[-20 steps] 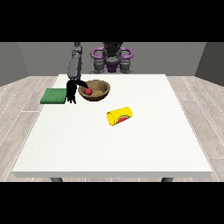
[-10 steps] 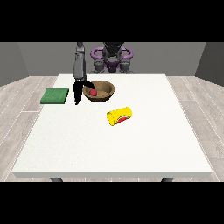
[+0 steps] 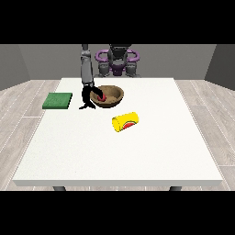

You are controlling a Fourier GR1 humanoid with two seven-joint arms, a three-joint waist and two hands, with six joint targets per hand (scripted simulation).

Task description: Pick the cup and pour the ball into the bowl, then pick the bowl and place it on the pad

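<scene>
With the ball (image 3: 102, 97) already in the bowl (image 3: 110, 96) and the cup (image 3: 125, 121) lying aside, the hand at the view's left (image 3: 88, 97) curls its fingers over the bowl's rim, the pad (image 3: 58, 100) awaiting.

One front camera stands across the white table (image 3: 114, 151), raised, facing the small, distant robot (image 3: 117, 59).

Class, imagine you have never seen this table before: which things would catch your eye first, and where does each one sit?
First, the yellow cup lying on its side near the middle of the white table. Behind it, toward the robot, stands the brown bowl with a red ball inside, and the black robot hand at the view's left is at the bowl's rim. A green pad lies flat at the table's left edge.
</scene>
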